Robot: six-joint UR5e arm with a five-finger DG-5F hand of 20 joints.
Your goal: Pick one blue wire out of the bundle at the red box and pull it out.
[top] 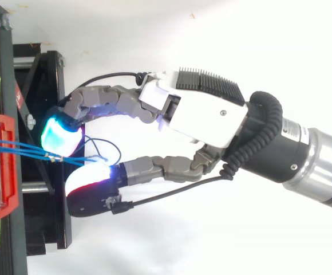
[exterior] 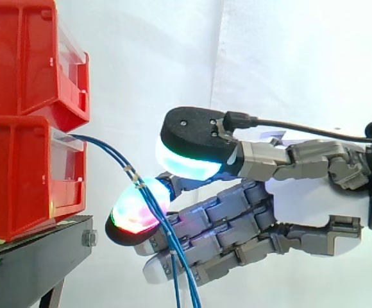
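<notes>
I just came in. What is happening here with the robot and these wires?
A robot hand is at the blue wires that come out of the lower red box. Its fingers are open around the wires, close to the box. No wire is pulled out yet: they run from the box, between the fingers, and hang down.

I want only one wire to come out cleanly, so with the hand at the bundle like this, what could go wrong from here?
1. The blue wires run close together past the hand, and small pale ties seem to join them, so several may come out instead of one.
2. They leave the lower red bin, which sits near the front edge of the black stand; a hard pull might drag it forward.
</notes>
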